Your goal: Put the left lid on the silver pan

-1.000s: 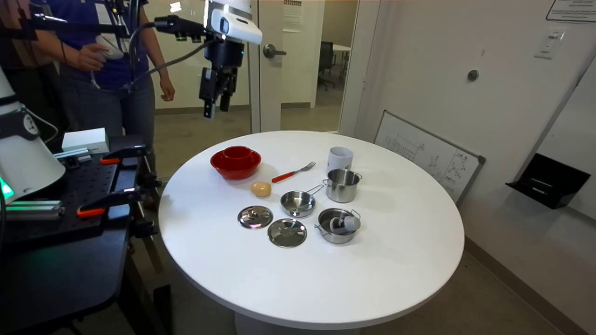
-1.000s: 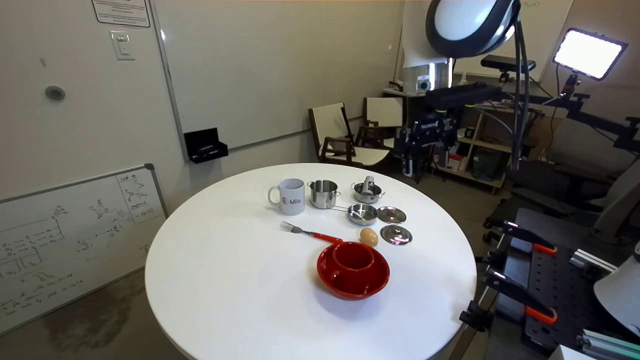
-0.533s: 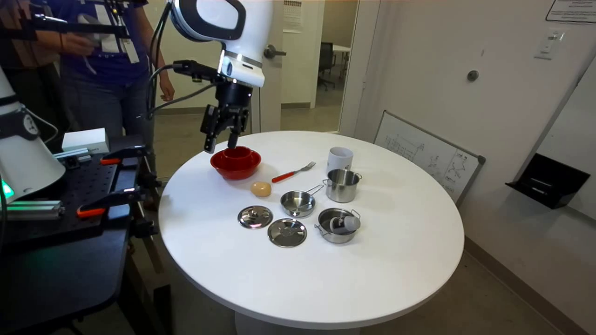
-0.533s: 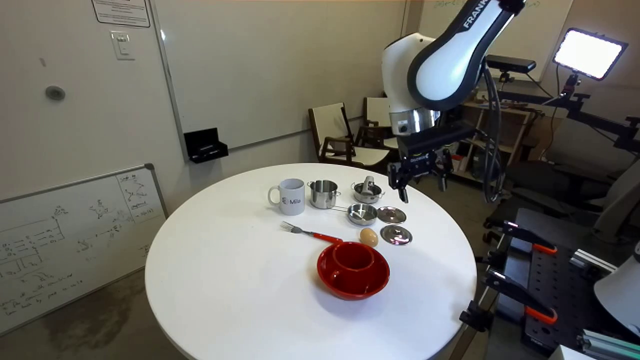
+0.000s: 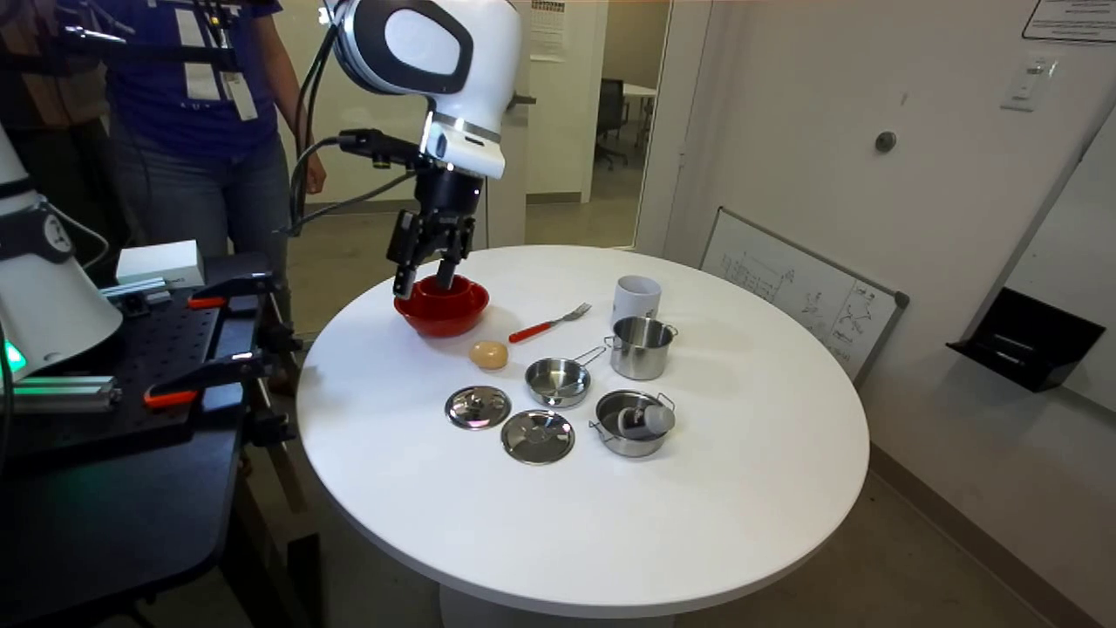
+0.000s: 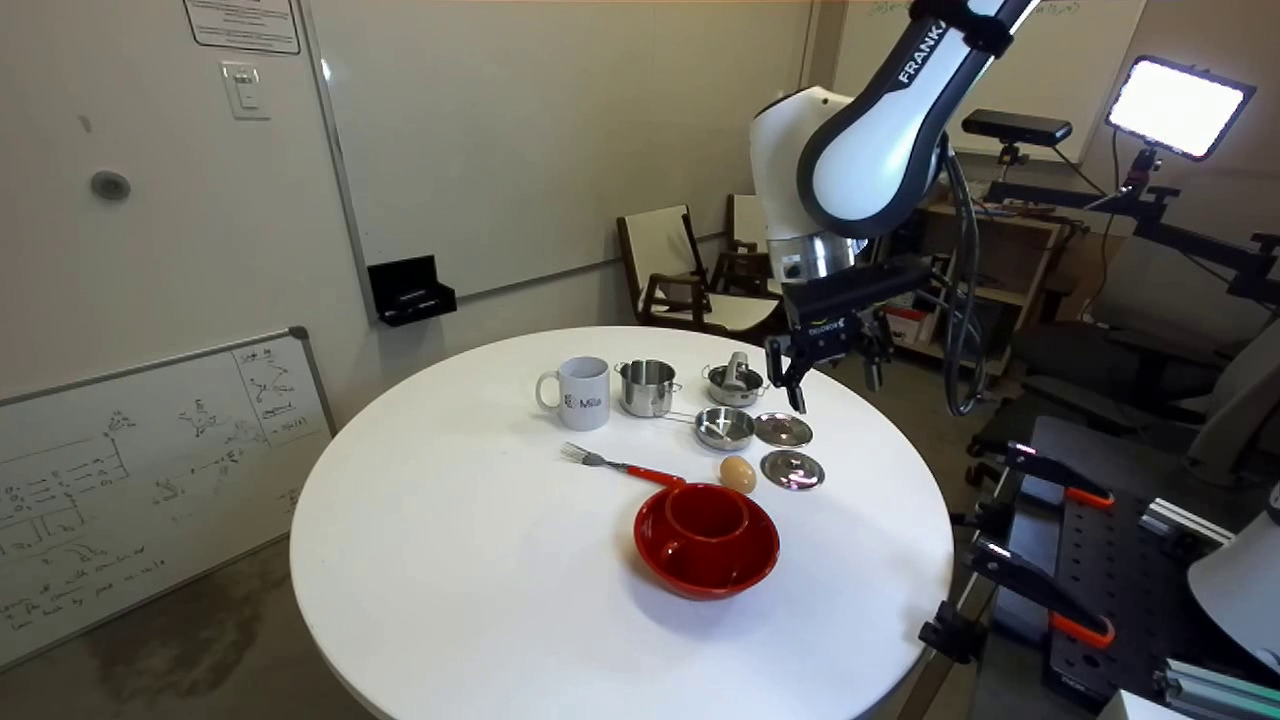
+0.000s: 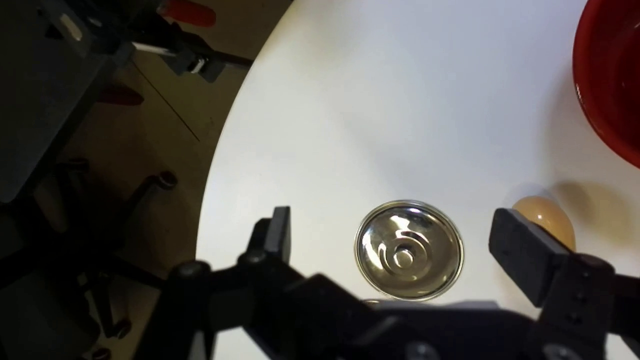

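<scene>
The left lid (image 5: 478, 407) is a small round silver lid with a centre knob, lying flat on the table, also in an exterior view (image 6: 792, 469). In the wrist view the lid (image 7: 409, 250) shows between the spread fingers, below them and untouched. The silver pan (image 5: 642, 351) is the small, shallow steel pan with one long handle, beside the lids; the pan also shows in an exterior view (image 6: 647, 390). It is out of the wrist view. My gripper (image 7: 401, 245) is open and empty, held above the table in both exterior views (image 5: 425, 286) (image 6: 836, 395).
The larger lid (image 5: 538, 436) lies beside the left lid. A tall steel pot (image 5: 558, 384), a shallow pot (image 5: 629, 445) holding a grey-white object, a yellow-brown egg (image 5: 488, 354), a red-handled fork (image 5: 534, 331), a white mug (image 5: 636, 297) and a red bowl (image 6: 700, 580) stand around.
The arm has come down and inward over the table, quickly at first, then a little in the last half second. The gripper stays open. The lids and pans have not moved.
</scene>
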Motion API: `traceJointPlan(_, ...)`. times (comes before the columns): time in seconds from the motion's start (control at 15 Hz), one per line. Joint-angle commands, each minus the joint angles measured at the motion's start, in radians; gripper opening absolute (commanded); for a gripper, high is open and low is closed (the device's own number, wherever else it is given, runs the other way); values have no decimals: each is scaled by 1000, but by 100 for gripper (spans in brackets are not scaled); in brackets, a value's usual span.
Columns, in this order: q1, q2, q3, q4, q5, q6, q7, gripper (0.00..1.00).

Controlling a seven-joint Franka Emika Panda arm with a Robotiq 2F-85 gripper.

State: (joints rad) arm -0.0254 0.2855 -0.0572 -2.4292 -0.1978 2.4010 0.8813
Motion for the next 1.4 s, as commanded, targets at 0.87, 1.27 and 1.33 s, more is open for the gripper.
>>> traceJointPlan(0.87,-38,280,-70,58,258,373,-299,100)
traceJointPlan(1.27,-28,365,-76,140,341,346,-377,100)
traceJointPlan(1.33,-28,377,-77,151,349,343,-386,100)
